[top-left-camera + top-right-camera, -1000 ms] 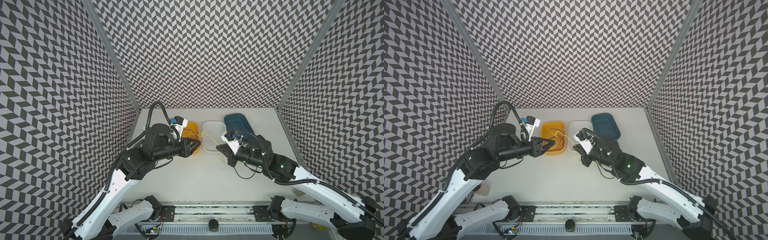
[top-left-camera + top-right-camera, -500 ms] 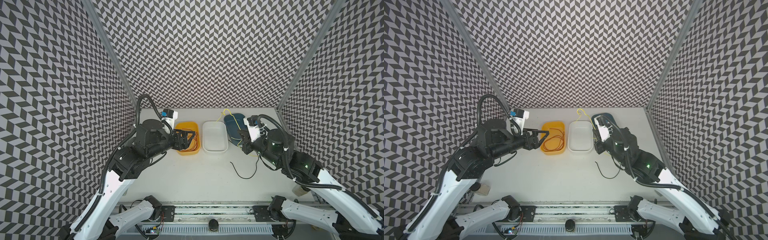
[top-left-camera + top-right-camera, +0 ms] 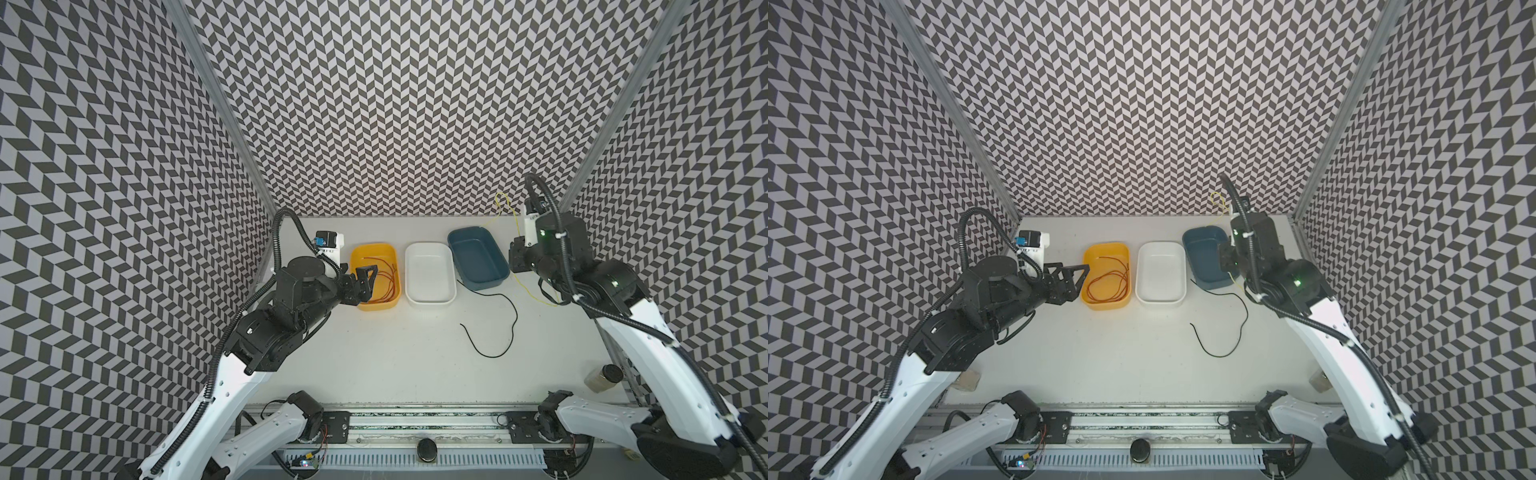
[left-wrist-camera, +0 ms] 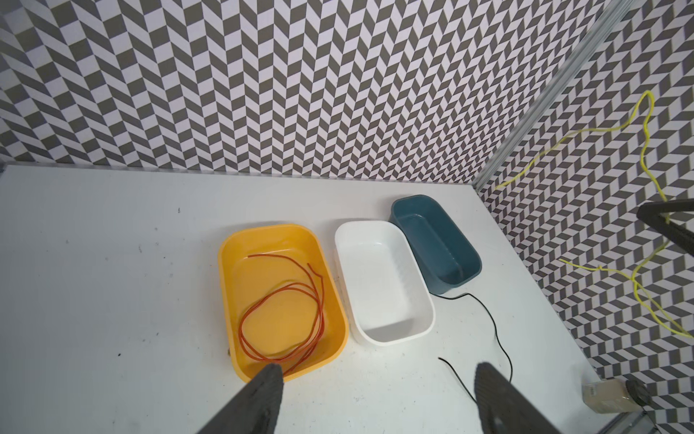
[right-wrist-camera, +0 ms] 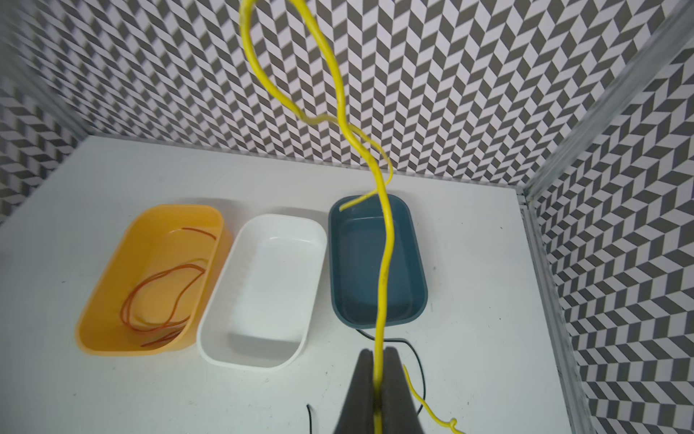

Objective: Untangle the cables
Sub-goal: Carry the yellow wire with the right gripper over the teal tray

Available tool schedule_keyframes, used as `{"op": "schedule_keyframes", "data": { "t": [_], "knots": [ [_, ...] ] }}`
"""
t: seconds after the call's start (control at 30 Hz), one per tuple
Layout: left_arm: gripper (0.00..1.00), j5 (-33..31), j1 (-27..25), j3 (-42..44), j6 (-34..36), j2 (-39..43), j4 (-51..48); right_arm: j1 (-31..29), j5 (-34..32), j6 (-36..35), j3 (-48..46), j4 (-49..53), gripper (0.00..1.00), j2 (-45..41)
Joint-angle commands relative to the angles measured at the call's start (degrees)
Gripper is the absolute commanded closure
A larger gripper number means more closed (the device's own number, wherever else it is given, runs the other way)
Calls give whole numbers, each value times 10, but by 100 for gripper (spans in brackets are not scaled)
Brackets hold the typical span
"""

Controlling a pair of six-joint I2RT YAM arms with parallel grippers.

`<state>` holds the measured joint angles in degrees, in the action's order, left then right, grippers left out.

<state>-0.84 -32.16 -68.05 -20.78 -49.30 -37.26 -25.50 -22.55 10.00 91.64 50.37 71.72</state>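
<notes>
Yellow cable aloft at right, left gripper empty by the orange tray

The right gripper (image 5: 379, 355) is clamped on the yellow cable (image 5: 385, 263), which loops up above the blue tray (image 3: 457, 245) at upper right. The left gripper (image 4: 377, 370) is spread wide, holding nothing, at the orange tray's (image 4: 225, 263) near rim. The red cable (image 4: 285, 300) is coiled inside. The black cable (image 3: 490, 356) lies on bare table at centre right, one end at the blue tray's front wall

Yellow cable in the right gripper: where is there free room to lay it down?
The white tray and blue tray are empty. Bare table lies in front of the orange tray and white tray, between the left arm and black cable. Crowded: the black cable sprawls in front of the blue tray; the orange tray holds the red cable.
</notes>
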Motion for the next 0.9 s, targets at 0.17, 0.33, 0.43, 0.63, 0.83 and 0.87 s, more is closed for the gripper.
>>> {"op": "schedule_keyframes", "data": {
  "t": [0.17,0.33,0.43,0.63,0.83,0.87],
  "knots": [
    [19,-10,4,47,0,4,58,33,37,22,123,141,100,174],
    [20,7,5,67,-1,0,73,40,45,14,176,165,100,260],
    [20,16,8,77,-3,0,79,45,48,11,229,193,100,318],
    [20,28,11,90,-4,0,84,55,41,3,365,255,100,436],
    [21,32,11,101,-6,2,86,77,53,-8,429,285,100,520],
    [21,34,11,101,-7,1,87,79,54,-7,435,282,100,526]
  ]
}}
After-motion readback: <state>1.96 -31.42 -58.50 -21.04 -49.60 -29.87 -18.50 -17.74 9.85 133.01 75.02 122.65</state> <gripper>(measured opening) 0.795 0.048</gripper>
